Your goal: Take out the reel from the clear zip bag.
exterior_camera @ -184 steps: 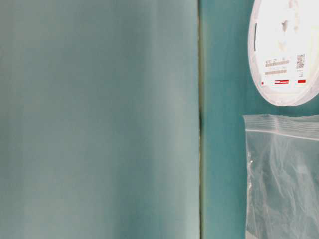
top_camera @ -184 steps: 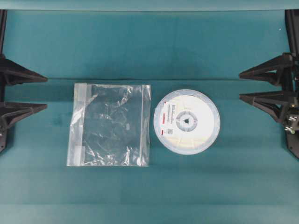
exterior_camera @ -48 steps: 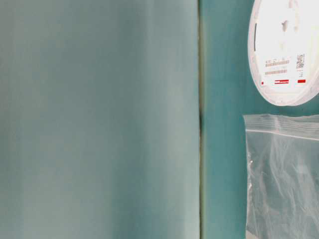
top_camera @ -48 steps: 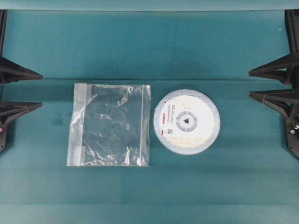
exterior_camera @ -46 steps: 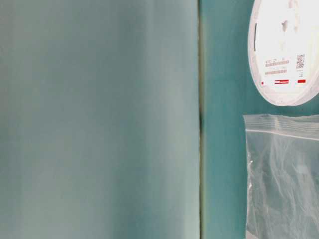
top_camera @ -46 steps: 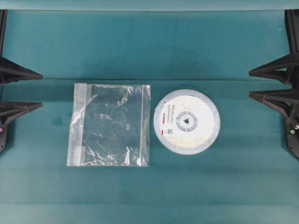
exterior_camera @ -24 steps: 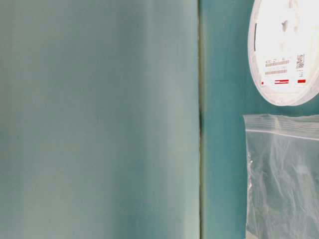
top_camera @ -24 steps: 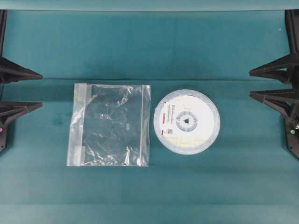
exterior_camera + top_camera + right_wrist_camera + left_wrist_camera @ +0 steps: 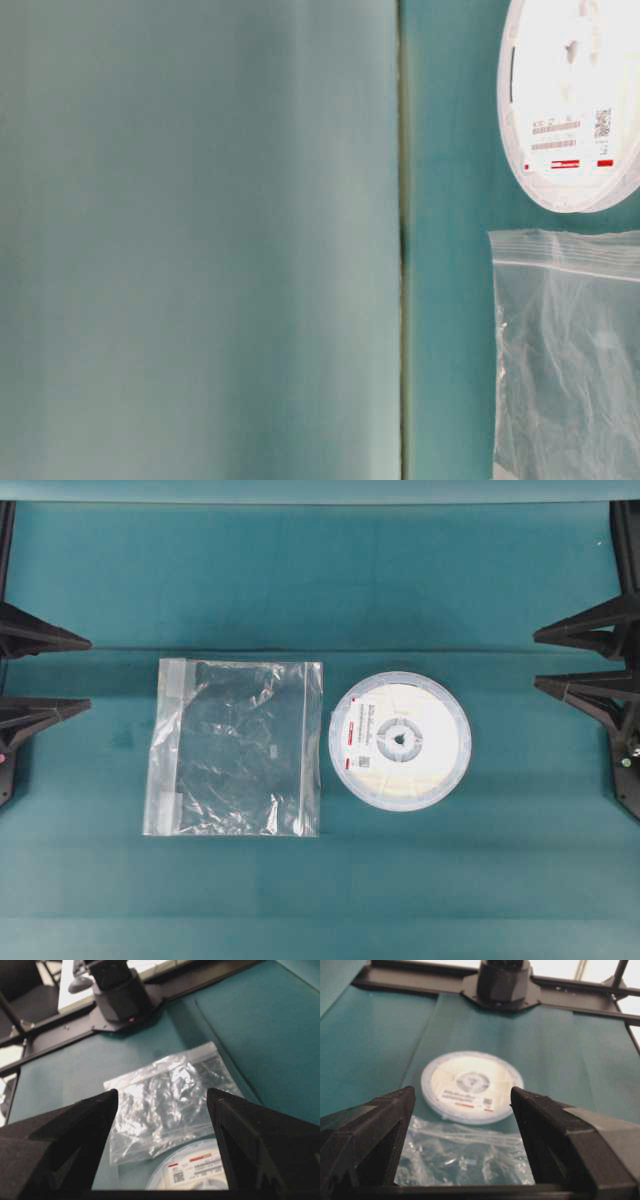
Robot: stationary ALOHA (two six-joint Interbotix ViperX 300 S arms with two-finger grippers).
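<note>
Hovering apart, both jaws wide.

Left gripper (image 9: 85, 672) agape; right gripper (image 9: 538, 658) likewise

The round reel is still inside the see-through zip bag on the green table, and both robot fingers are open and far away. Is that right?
Not quite. In the overhead view the reel lies outside the clear zip bag, beside it on the green table. The rest holds: the left gripper and right gripper have open fingers, away at the edges.

Matte black left gripper (image 9: 40, 674) and right gripper (image 9: 580, 660), wedge-shaped tapering jaws, black round arm bases
</note>
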